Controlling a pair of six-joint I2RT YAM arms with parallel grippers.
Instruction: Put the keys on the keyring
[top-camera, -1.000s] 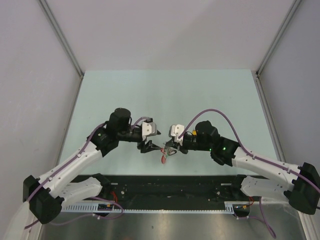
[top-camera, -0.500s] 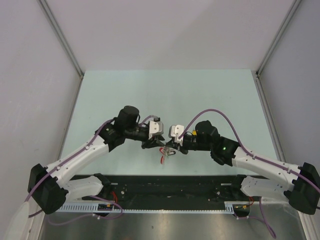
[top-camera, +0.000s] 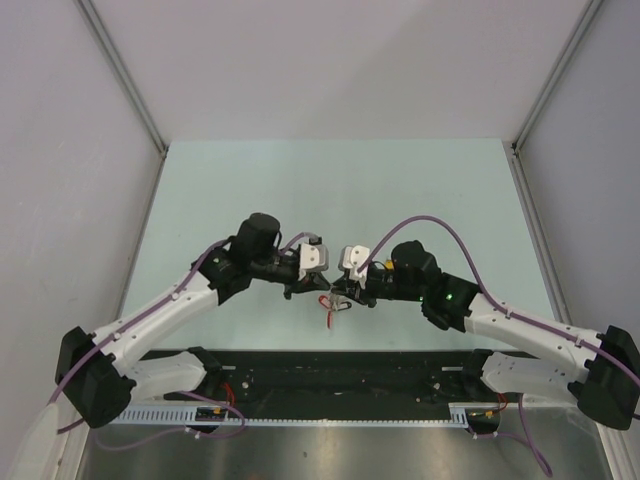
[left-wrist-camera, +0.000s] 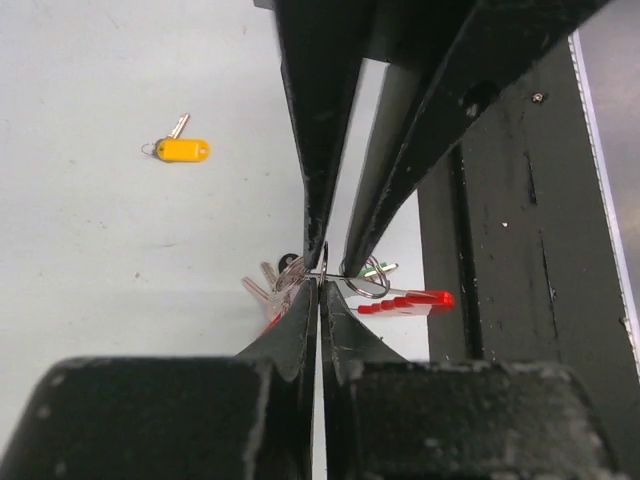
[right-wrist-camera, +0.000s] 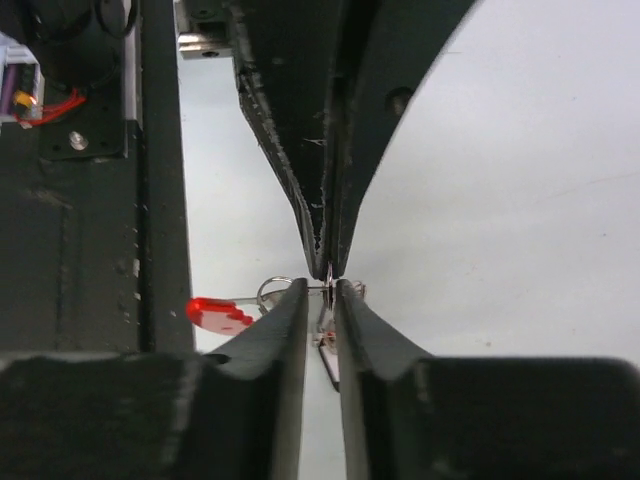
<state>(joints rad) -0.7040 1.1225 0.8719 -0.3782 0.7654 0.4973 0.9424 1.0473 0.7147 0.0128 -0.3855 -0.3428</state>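
My two grippers meet tip to tip well above the table. My left gripper (left-wrist-camera: 321, 279) (top-camera: 317, 294) is shut on the thin wire of the keyring (left-wrist-camera: 366, 288) (right-wrist-camera: 270, 290). My right gripper (right-wrist-camera: 322, 286) (top-camera: 341, 295) faces it with its jaws a little apart, the ring's wire in the gap. A red ridged piece (left-wrist-camera: 405, 300) (right-wrist-camera: 217, 315), a green key (left-wrist-camera: 381, 267) and plain metal keys (left-wrist-camera: 272, 279) hang in the bunch (top-camera: 328, 307). A yellow-orange key (left-wrist-camera: 182, 150) lies alone on the table, away from both grippers.
The pale green table (top-camera: 330, 190) is walled by white panels on three sides. A black rail (top-camera: 340, 368) runs along its near edge, just below the hanging bunch. The arms' bases and cables sit behind that rail.
My left gripper swung right to the ring and closed on it. My right gripper, shut on the ring before, has parted its jaws slightly. The bunch stayed where it was.
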